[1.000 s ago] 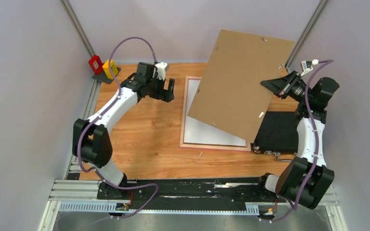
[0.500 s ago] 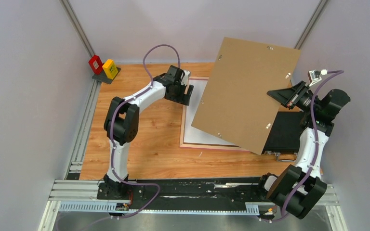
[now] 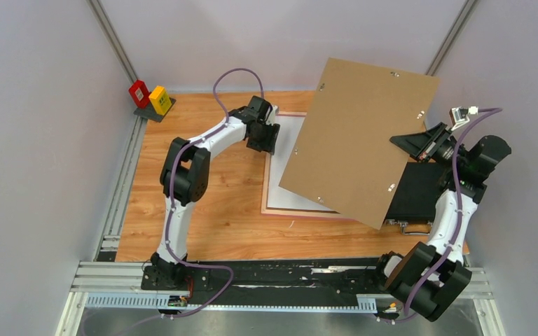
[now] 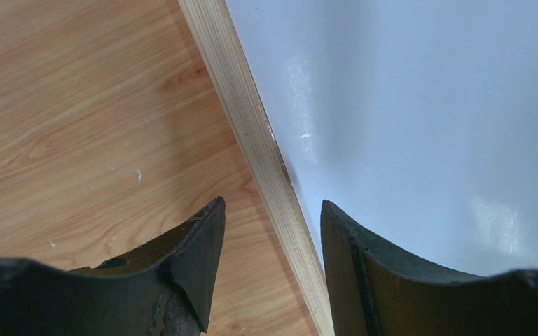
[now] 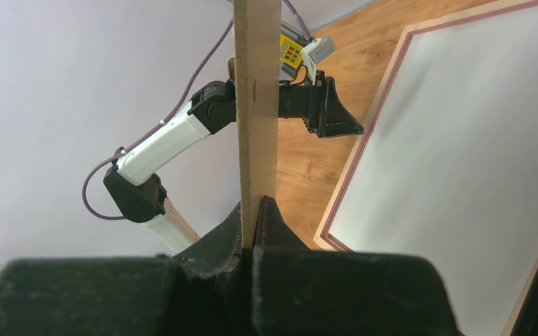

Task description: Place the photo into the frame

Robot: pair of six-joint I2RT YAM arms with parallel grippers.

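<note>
Flat on the table [image 3: 210,196], wooden back up: the frame [image 3: 301,213]. Astride its left rail, jaws apart, touching nothing: left gripper [image 4: 272,213], arm stretched forward. Clamped on the raised, tilted backing board [image 3: 361,133]: right gripper [image 3: 410,145], elbow bent.

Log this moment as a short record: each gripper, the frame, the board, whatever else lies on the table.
left gripper: open, fingers straddling the wooden edge of the frame
right gripper: shut on the edge of the brown backing board
backing board: raised and tilted above the frame's right part
frame: lying flat on the table
white sheet: lies inside the frame; no print visible
black case: on the table at right, partly under the board
</note>
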